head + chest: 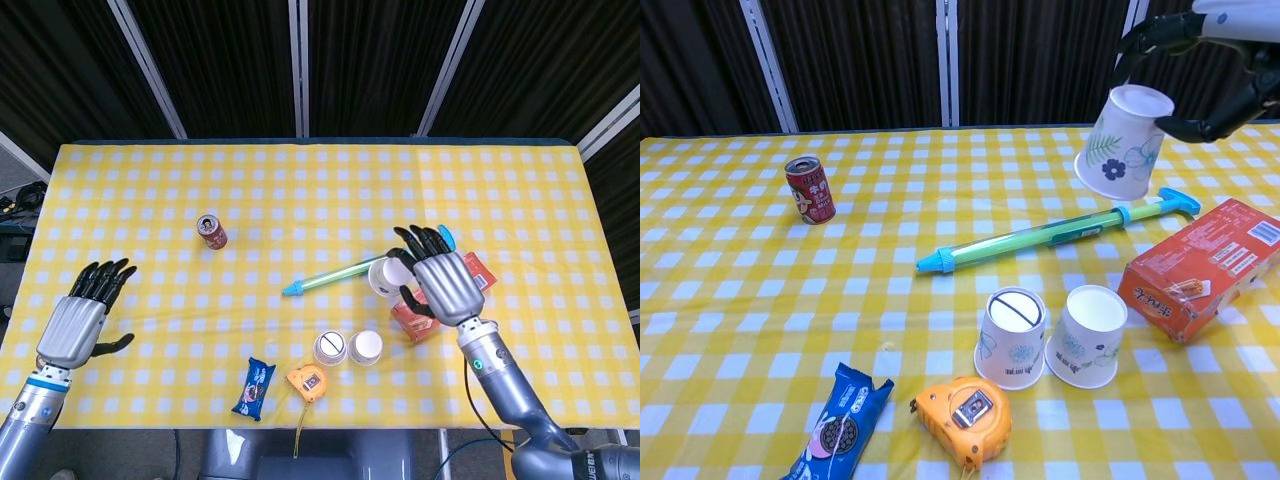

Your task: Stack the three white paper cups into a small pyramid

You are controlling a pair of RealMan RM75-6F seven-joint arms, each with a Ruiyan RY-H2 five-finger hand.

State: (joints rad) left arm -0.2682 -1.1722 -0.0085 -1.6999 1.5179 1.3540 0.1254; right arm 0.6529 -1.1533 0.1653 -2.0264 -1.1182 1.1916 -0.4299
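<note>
Your right hand point(447, 287) grips a tilted, upside-down paper cup point(1124, 145) in the air; the chest view cuts off most of that hand. The cup sits at the hand's nine o'clock, above the pump point(1055, 234). Two other cups point(1050, 337) stand inverted, touching, on the surface point(300, 190). Your left hand point(80, 318) hovers, fingers apart, holding nothing.

Bench point(730, 300), covered edge to edge, is wearing a matt yellow-and-white checked cloth. Paper cups: matt white, floral print — lifted cup point(1124, 142) upper right, two inverted cups point(1012, 339) point(1087, 336) lower centre. Can point(809, 189), upper left, is showing glossy red metal. Snack wrapper point(838, 424), lower left, is glinting as shiny blue foil. Tape measure point(962, 420): orange plastic. Box point(1200, 266): printed orange cardboard. Right hand point(444, 286): brushed grey metal back, black fingers point(424, 240).
</note>
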